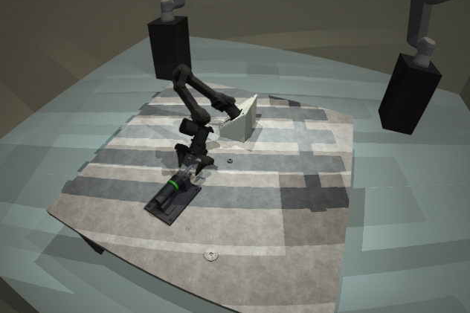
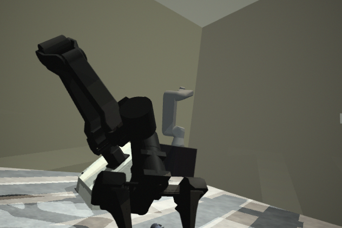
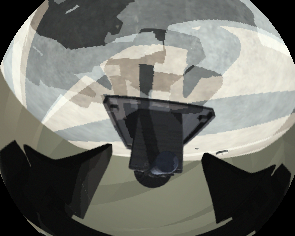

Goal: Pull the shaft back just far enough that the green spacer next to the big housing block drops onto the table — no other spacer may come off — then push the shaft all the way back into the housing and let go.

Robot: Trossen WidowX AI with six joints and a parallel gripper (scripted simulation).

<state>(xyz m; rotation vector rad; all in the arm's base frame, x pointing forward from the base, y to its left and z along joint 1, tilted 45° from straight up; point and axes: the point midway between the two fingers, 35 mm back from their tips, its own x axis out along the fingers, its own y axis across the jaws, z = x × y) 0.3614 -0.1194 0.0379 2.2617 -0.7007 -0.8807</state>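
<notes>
The dark fixture's base plate (image 1: pixel 180 207) (image 3: pixel 192 108) lies on the table. A dark upright block (image 1: pixel 184 184) (image 3: pixel 160 132) stands at its end near the arm. A bright green spacer (image 1: pixel 173 184) sits in line with the dark cylindrical parts, on the far side of that block from my gripper; it is hidden in the wrist view. The pale blue-grey shaft (image 1: pixel 188 169) (image 2: pixel 156 225) (image 3: pixel 166 163) sticks out of the block toward the arm. My gripper (image 1: pixel 188 170) (image 2: pixel 157 218) (image 3: pixel 159 154) is open and empty, its fingers spread on either side of the shaft's end. Other spacers cannot be told apart.
A small dark ring (image 1: pixel 229 160) lies right of the gripper. A round pale disc (image 1: pixel 210 256) and a tiny ring (image 1: pixel 187 228) lie nearer the table's front edge. The arm stands on a pale wedge block (image 1: pixel 248 123). Two grey arms stand on black pedestals behind.
</notes>
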